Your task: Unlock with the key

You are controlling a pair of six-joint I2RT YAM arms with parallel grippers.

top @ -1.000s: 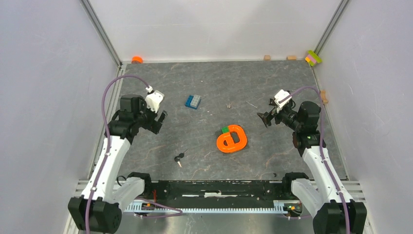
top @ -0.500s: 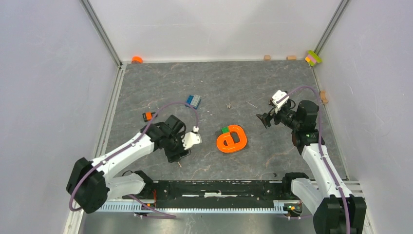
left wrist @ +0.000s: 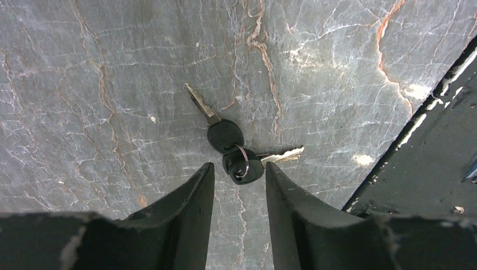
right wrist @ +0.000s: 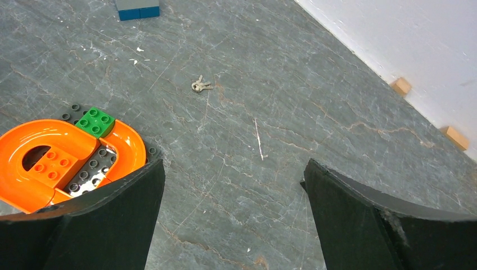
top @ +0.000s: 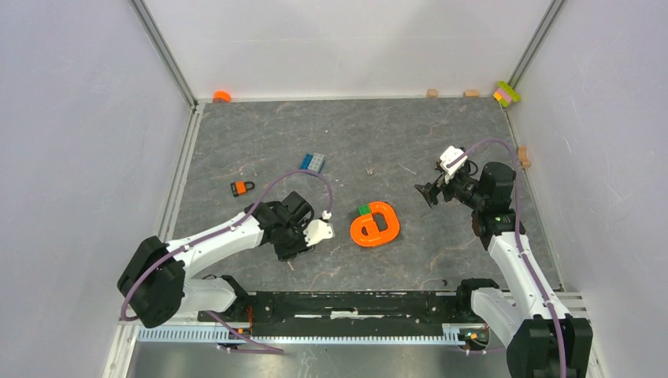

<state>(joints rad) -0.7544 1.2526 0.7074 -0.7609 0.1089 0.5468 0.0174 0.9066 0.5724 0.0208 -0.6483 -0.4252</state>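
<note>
Key (left wrist: 225, 135): flat on the desk (top: 354, 134), near the orange ring piece (top: 375, 224), on its left-arm side.
Left pincer (left wrist: 239, 169): low, jaws part open, straddling one black head without gripping it; likely lined up to pinch.
Right pincer (right wrist: 233, 164): wide open, empty, on the ring piece's other side.
Count: two black-headed keys on one ring; one orange padlock (top: 242, 188).

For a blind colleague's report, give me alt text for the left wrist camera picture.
Two small black-headed keys joined by a ring lie on the gray marbled table, the nearer head between the dark fingertips of the left gripper, which stands partly open.
</note>
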